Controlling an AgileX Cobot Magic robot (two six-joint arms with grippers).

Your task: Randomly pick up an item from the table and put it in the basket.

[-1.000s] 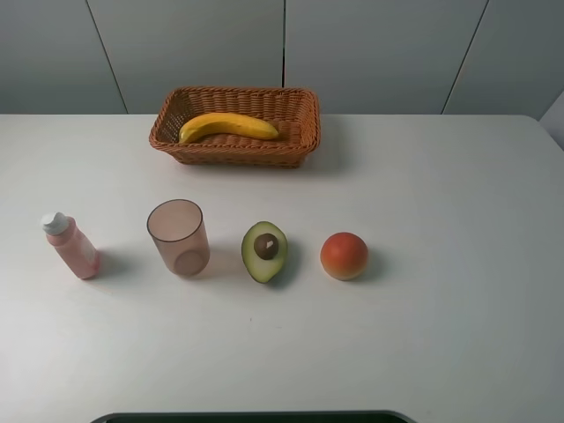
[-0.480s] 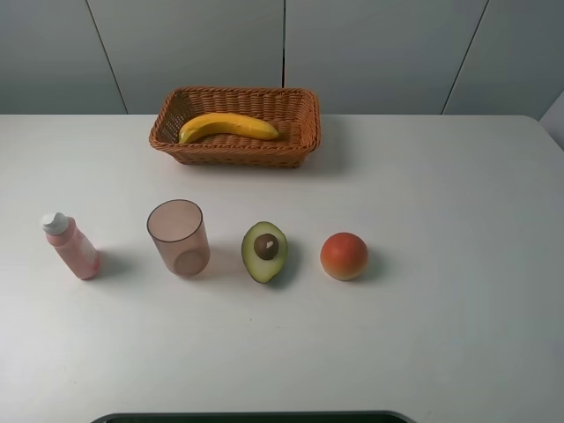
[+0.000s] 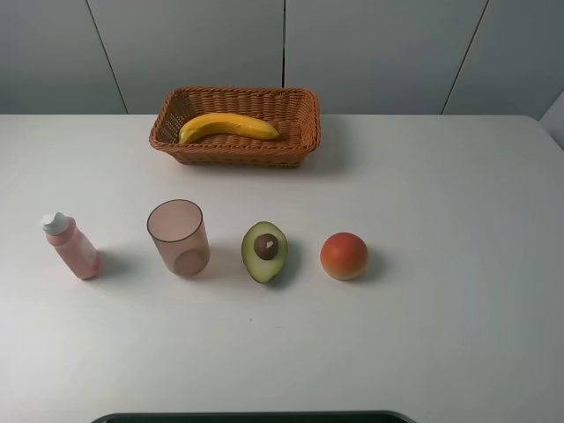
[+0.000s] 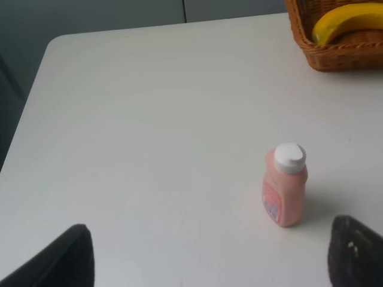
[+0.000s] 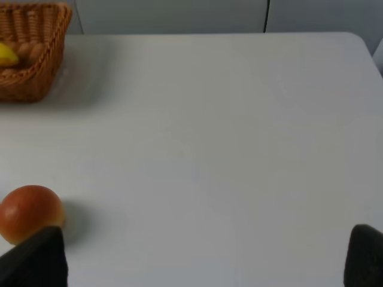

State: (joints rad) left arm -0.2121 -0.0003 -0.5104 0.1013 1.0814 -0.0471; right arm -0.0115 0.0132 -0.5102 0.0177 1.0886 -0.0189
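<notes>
The yellow banana [image 3: 228, 126] lies inside the brown wicker basket [image 3: 300, 141] at the back of the white table [image 3: 441, 194]. The banana [image 4: 344, 23] and basket [image 4: 335, 57] also show in the left wrist view, and a bit of each shows in the right wrist view: banana [image 5: 6, 55], basket [image 5: 36, 54]. Neither gripper shows in the exterior high view. My left gripper [image 4: 206, 263] is open and empty, its dark fingertips [image 4: 60, 260] wide apart low over the table. My right gripper [image 5: 203, 257] is open and empty too, with fingertips [image 5: 365, 254] wide apart.
In a row at the front stand a pink bottle with a white cap [image 3: 70, 246], a translucent pink cup [image 3: 178, 237], a halved avocado [image 3: 264, 251] and a round orange-red fruit [image 3: 344, 256]. The bottle [image 4: 285, 185] is near my left gripper, the fruit [image 5: 29, 212] near my right.
</notes>
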